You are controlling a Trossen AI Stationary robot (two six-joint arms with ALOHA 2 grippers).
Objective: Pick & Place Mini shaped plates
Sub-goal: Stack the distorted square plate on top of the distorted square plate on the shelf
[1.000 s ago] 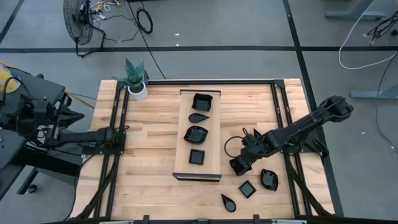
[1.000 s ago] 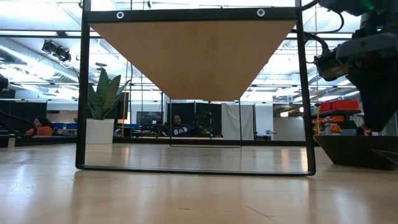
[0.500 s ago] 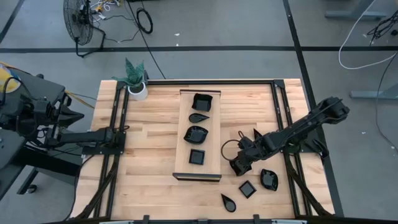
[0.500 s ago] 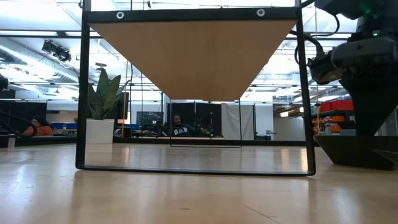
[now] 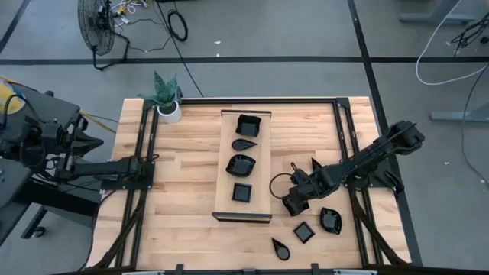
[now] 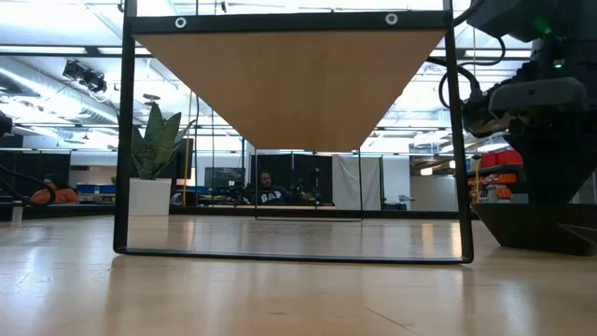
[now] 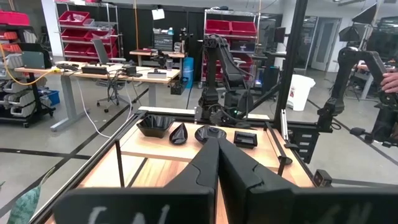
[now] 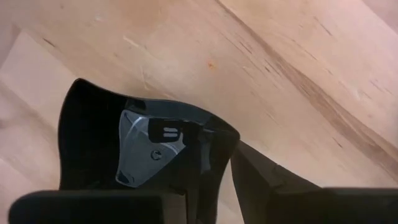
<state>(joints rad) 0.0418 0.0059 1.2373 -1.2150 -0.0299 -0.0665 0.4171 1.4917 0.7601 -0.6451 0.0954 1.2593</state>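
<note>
The desk carries the board with four plates; three lie loose beside it. The right hand, just right of the board, has its part-open fingers around a plate's rim. Lift level, lower onto the board. The left hand waits closed, empty.
</note>
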